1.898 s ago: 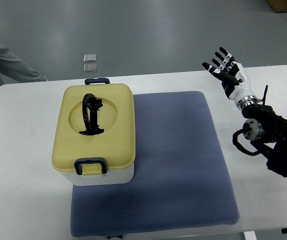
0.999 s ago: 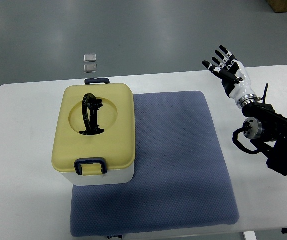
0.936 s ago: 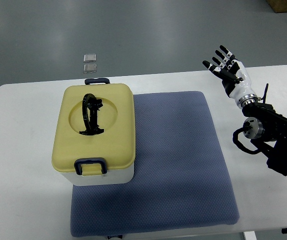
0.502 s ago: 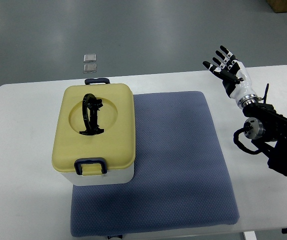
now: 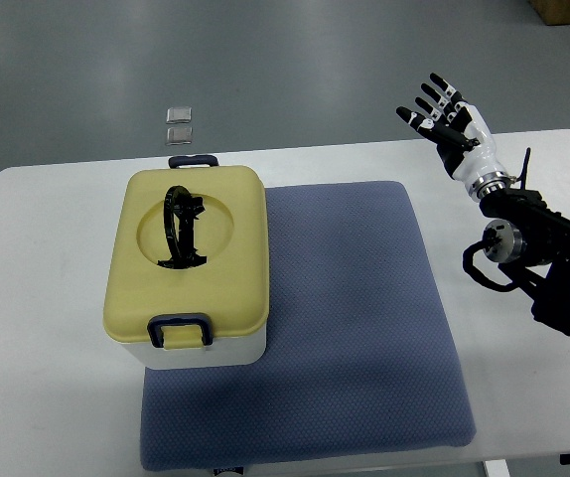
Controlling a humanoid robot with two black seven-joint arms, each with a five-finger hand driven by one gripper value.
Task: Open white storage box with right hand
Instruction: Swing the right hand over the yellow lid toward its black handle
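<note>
Yellow lid point(image 5: 188, 253) down and shut, the box point(image 5: 206, 350) sits on the left edge of the blue mat point(image 5: 345, 328), its white body showing only as a strip below the lid. A dark latch point(image 5: 179, 329) clips the lid's near edge, a second one point(image 5: 193, 160) sits at the far edge, and a black handle point(image 5: 180, 228) stands up from the round recess on top.

My right hand point(image 5: 452, 127) hangs well right of the box, beyond the mat's far right corner, fingers point(image 5: 426, 103) spread wide and holding nothing. My left arm is out of sight.

Nothing is undone yet, so I judge the step is the reach. To do it well I should cross the mat toward the box, come down at the near latch and hook a fingertip under its lower lip. Pull outward, not up: lifting against a closed clip would likely drag the whole box off the mat. Then free the far latch before raising the lid.
</note>
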